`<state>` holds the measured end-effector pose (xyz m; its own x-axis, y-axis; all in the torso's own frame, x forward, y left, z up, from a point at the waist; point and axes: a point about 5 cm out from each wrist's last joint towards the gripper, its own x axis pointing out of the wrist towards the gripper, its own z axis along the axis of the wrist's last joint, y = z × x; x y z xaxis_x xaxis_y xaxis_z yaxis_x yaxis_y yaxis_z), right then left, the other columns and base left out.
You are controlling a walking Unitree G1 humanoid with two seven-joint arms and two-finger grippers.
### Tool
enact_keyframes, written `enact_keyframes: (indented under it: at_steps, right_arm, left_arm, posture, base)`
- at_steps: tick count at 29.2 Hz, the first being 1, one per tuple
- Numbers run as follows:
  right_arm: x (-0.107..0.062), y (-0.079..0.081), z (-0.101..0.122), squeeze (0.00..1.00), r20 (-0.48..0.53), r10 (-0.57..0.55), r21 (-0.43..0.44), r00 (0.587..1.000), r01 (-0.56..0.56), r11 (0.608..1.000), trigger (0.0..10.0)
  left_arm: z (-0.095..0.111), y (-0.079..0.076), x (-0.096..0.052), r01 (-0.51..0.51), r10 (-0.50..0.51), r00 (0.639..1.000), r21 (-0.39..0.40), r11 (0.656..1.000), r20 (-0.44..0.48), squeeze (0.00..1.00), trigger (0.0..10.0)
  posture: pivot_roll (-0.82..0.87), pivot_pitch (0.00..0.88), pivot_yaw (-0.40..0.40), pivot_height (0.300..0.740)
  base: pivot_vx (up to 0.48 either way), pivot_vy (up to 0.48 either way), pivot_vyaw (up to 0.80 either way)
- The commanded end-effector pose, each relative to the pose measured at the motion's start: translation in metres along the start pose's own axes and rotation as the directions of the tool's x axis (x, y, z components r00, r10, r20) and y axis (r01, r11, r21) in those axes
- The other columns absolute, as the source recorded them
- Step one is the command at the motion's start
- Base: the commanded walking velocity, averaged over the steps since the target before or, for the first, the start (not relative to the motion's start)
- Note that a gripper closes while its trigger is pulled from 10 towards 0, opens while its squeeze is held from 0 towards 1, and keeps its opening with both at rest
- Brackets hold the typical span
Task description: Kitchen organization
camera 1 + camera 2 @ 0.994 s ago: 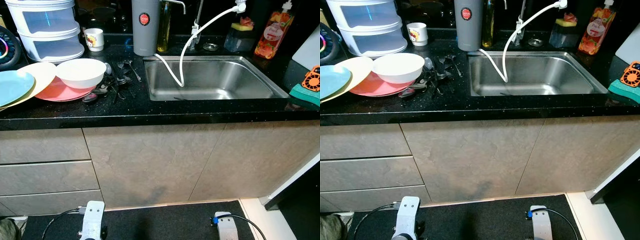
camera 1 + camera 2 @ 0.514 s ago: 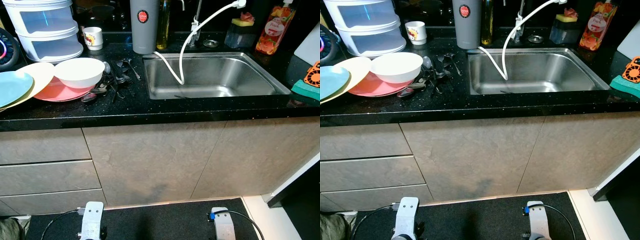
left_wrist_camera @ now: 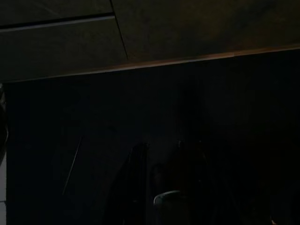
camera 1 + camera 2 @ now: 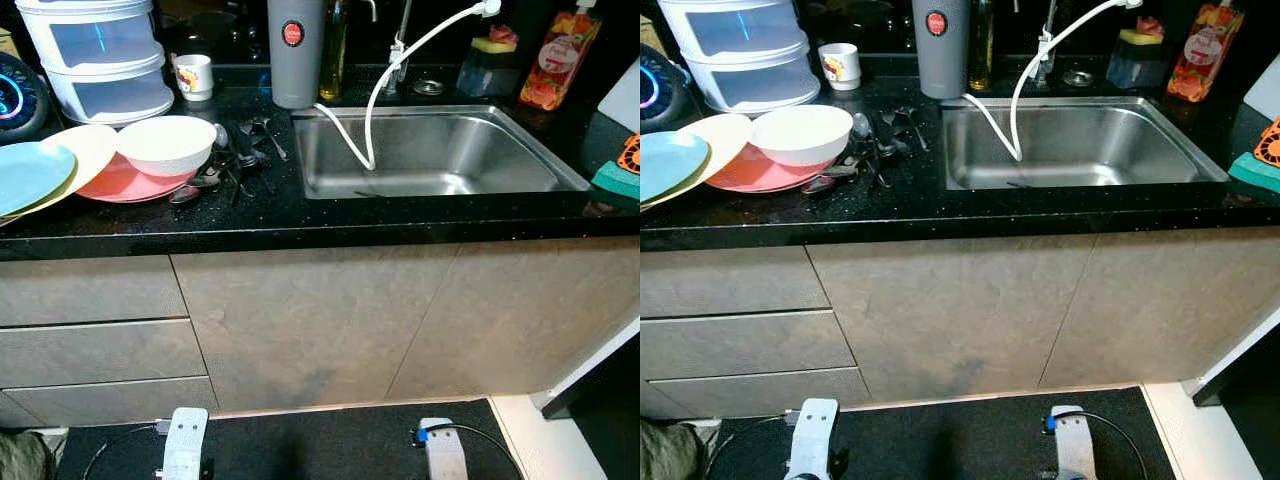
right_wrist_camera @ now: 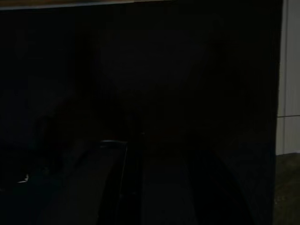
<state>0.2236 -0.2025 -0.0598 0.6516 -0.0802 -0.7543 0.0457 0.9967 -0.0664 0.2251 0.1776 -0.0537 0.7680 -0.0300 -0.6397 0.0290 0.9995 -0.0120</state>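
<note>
On counter [image 4: 300,215]: white bowl [image 4: 165,144] atop pink plate [image 4: 115,184]; pincer states unclear.

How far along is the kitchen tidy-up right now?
Nothing looks done yet. The bowl sits on the pink plate beside the other plates, and loose cutlery lies on the counter left of the sink. Nothing is in hand: both arms hang low in front of the cabinet, left, right. All sorting of dishes and cutlery is left.
</note>
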Motion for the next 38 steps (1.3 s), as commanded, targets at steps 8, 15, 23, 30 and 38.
enact_keyframes:
  at_steps: [8,15,23,30,38]
  right_arm:
    - [-0.005,-0.014,-0.018,0.0,-0.034,-0.017,0.005,0.999,0.017,1.0,10.0]
    - [-0.006,-0.004,-0.029,0.0,-0.047,-0.008,0.001,0.999,0.008,1.0,10.0]
    - [-0.005,0.026,-0.031,0.0,-0.051,0.012,0.001,0.999,-0.012,1.0,10.0]
    - [-0.006,0.046,-0.033,0.0,-0.049,0.027,0.001,0.998,-0.027,1.0,10.0]
    - [-0.006,0.051,-0.031,0.0,-0.042,0.027,0.01,0.999,-0.027,1.0,10.0]
  left_arm:
    - [-0.009,-0.001,-0.003,-0.006,0.006,1.0,-0.002,1.0,-0.02,0.0,10.0]
    - [-0.008,0.0,-0.003,-0.007,0.007,1.0,-0.004,1.0,-0.017,0.0,10.0]
    - [-0.008,0.001,-0.003,-0.012,0.012,1.0,-0.005,1.0,-0.02,0.0,10.0]
    - [-0.006,-0.002,-0.001,-0.006,0.006,1.0,-0.009,1.0,-0.016,0.0,10.0]
    - [-0.003,-0.001,0.0,-0.003,0.003,1.0,-0.001,1.0,-0.012,0.0,10.0]
  posture:
    - [0.02,0.139,0.007,0.74]
    - [0.02,0.146,0.008,0.74]
    - [0.01,0.148,0.007,0.74]
    - [0.01,0.147,0.004,0.74]
    - [0.01,0.159,0.02,0.74]
  base:
    - [0.0,0.0,0.0]
    - [0.0,0.0,0.0]
    - [0.0,0.0,0.0]
    - [0.0,0.0,0.0]
    - [0.0,0.0,0.0]
